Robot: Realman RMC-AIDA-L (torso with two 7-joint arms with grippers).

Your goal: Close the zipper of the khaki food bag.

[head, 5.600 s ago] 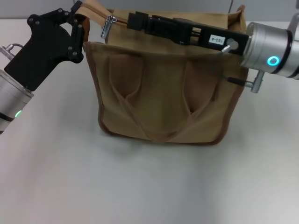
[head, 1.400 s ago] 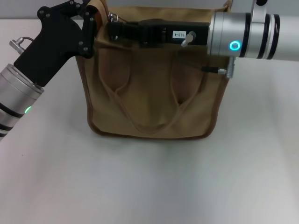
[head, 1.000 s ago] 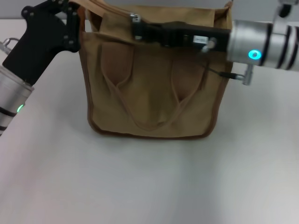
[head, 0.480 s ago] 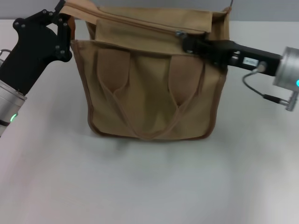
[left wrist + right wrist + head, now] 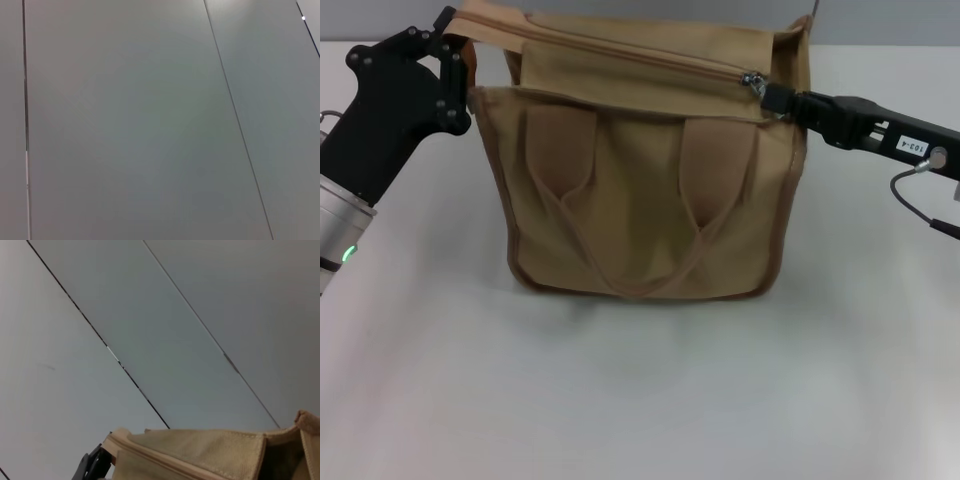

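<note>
Khaki food bag [image 5: 640, 190] upright on white table [image 5: 640, 400], left gripper [image 5: 455, 45] clamped on top-left corner, right gripper [image 5: 772, 98] pinching zipper [image 5: 630, 58] slider at right end

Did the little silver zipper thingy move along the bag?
Yes. The zipper slider went from the khaki food bag's left corner to its right end, pulled by the right end effector.

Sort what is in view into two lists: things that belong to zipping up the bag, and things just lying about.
Part of the job:
- boxy tan canvas food bag
- tan zipper track with small silver metal slider, near the bag's right end
- right gripper, fingers shut on the slider's pull
- left gripper, gripping the bag's left top corner

Just there:
- white table
- grey panelled wall
</note>
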